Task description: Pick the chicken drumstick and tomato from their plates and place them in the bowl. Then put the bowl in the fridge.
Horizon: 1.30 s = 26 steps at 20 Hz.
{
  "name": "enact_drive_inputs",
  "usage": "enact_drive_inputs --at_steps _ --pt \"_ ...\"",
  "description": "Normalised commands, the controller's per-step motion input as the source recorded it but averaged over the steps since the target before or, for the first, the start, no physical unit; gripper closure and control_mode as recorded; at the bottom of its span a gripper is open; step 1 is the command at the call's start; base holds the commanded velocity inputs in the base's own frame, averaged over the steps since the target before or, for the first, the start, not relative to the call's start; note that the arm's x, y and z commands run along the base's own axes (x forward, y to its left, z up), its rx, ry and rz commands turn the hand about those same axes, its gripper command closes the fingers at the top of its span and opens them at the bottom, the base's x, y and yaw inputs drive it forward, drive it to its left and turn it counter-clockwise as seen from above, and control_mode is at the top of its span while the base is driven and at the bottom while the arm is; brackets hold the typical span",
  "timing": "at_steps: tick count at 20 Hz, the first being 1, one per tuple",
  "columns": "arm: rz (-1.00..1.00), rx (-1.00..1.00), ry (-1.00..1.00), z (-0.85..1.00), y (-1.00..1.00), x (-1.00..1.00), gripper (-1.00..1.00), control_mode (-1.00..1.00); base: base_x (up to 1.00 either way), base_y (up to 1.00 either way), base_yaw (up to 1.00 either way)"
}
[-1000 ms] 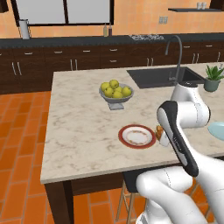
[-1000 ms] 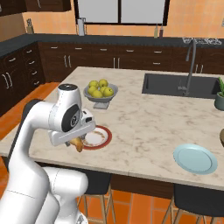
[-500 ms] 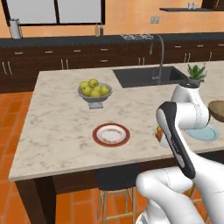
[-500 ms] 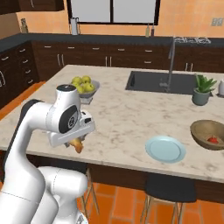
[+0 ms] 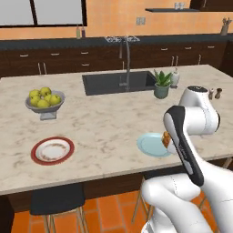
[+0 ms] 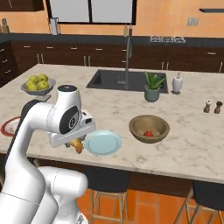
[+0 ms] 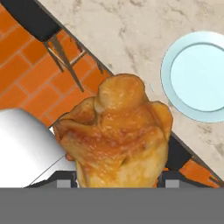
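Sitting between the gripper (image 7: 117, 186) fingers: the chicken drumstick (image 7: 117, 131).

The pale marble counter (image 6: 188, 135) carries a red-rimmed white plate (image 5: 52, 150) near its front left edge and a grey footed bowl of yellow-green apples (image 5: 44, 102) behind it. A pale blue plate (image 6: 103, 142) lies at the front edge, with the wooden bowl (image 6: 149, 128), a tomato (image 6: 148, 133) inside it, just to its right. Farther back are the sink (image 6: 124, 81), a potted plant (image 6: 152, 86), a white bottle (image 6: 176, 83) and two small shakers (image 6: 213, 106).
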Motion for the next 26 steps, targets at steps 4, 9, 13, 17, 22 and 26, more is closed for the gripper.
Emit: enact_drive_inputs --at_steps 4,9,13,17,22,26 --pt "0.00 0.00 0.00 0.00 0.00 0.00 1.00 1.00 0.60 -1.00 0.00" --pt "0.00 0.00 0.00 0.00 0.00 0.00 1.00 1.00 0.28 -0.97 -0.01" --pt "0.00 0.00 0.00 0.00 0.00 0.00 1.00 1.00 -0.16 -0.91 -0.12" --pt "0.00 0.00 0.00 0.00 0.00 0.00 1.00 1.00 0.19 -0.63 -0.01" --pt "0.00 0.00 0.00 0.00 0.00 0.00 1.00 1.00 0.58 -0.39 0.07" --pt "0.00 0.00 0.00 0.00 0.00 0.00 1.00 1.00 0.39 -0.52 0.03"
